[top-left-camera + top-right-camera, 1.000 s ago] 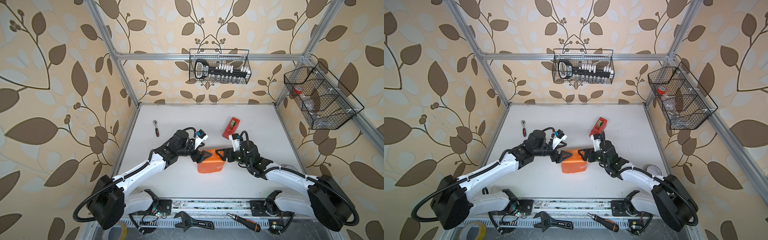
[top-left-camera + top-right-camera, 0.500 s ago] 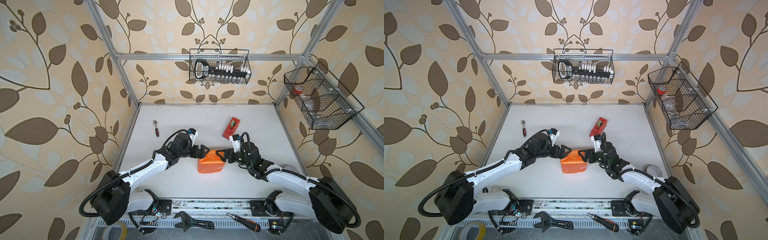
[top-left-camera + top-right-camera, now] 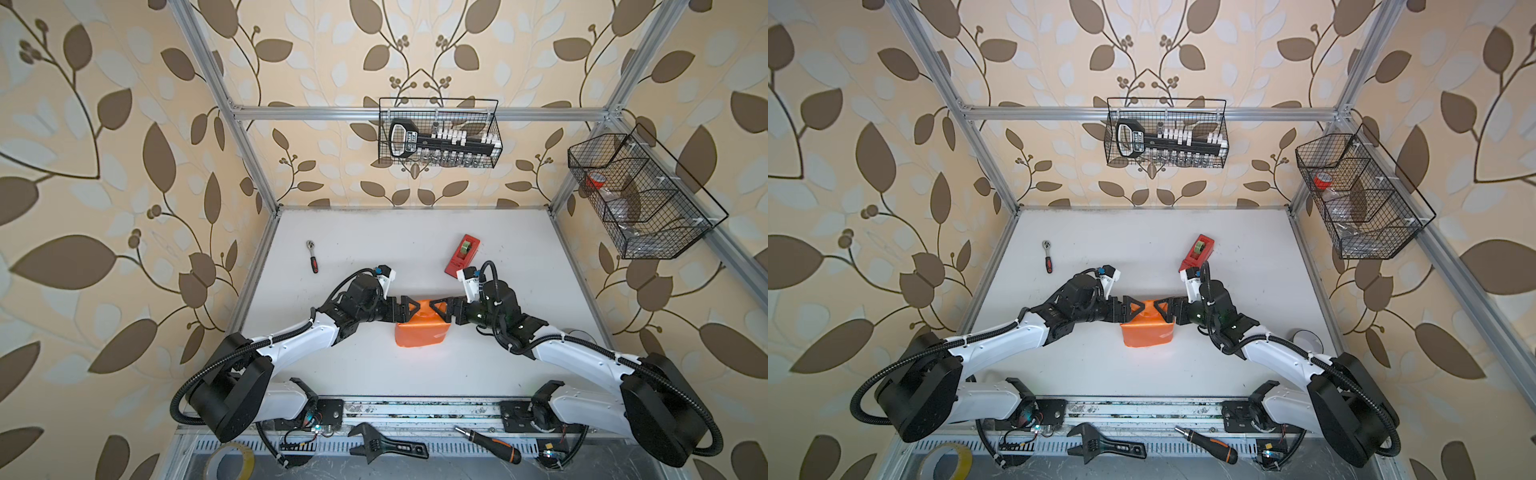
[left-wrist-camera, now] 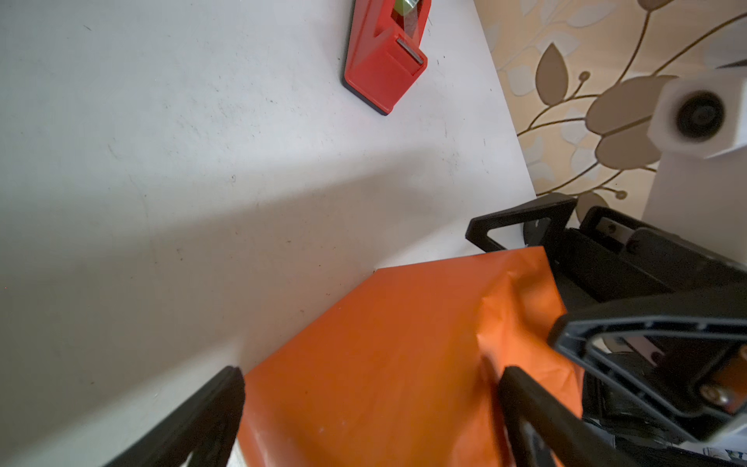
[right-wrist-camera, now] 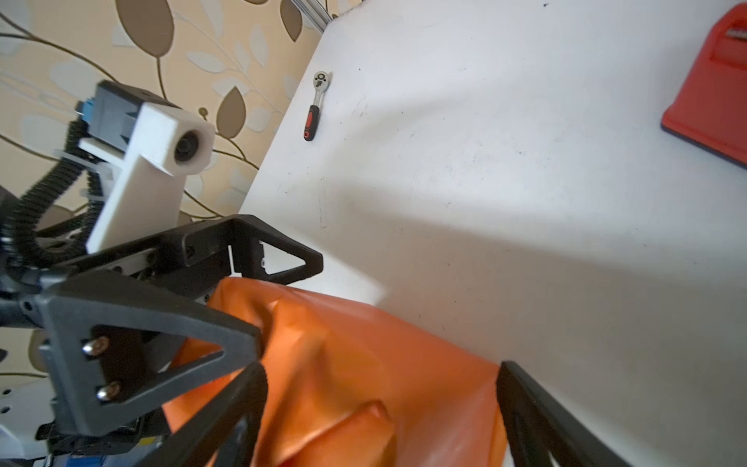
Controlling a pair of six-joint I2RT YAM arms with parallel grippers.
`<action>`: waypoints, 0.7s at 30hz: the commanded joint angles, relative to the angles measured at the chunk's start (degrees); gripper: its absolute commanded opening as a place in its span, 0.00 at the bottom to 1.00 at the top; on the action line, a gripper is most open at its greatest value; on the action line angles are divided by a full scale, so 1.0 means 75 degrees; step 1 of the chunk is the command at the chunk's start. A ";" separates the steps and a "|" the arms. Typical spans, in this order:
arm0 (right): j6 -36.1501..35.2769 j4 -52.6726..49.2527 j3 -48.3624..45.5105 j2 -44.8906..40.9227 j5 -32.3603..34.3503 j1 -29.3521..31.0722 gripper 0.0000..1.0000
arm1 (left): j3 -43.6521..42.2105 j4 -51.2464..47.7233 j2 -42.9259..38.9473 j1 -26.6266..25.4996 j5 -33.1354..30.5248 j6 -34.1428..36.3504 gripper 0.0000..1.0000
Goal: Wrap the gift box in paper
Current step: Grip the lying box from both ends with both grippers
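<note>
A glossy orange sheet of creased paper (image 3: 422, 334) forms one squat parcel near the middle of the white tabletop (image 3: 374, 232), a touch toward 6 o'clock, with its long axis running from 9 to 3 o'clock. The olive cardboard gift box is nowhere visible and is presumably inside. The left gripper (image 3: 409, 311) meets the parcel's 9 o'clock end and the right gripper (image 3: 437, 311) its 3 o'clock end, close together over the far top edge, so the two arms are equally near. In each wrist view the jaws stand spread wide with crumpled paper between them, straddling it rather than pinching it, and nothing is lifted. The loose ends look like the next thing to flatten. One red wedge-shaped tape dispenser (image 3: 462, 255) sits at 1 o'clock from the parcel, nearer the right arm. One small red-handled ratchet (image 3: 312, 256) lies at 10 o'clock.
</note>
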 commanded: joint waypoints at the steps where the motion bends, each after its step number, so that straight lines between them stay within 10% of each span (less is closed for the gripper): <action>1: 0.0290 -0.0075 0.0191 0.0106 -0.0241 -0.0023 0.91 | -0.0319 -0.0435 0.0022 -0.0069 -0.0033 0.0056 0.99; 21: 0.0554 0.0823 -0.1508 0.0000 -0.0396 -0.0316 0.87 | -0.0639 0.0489 -0.0523 -0.0067 0.0200 -0.1146 0.99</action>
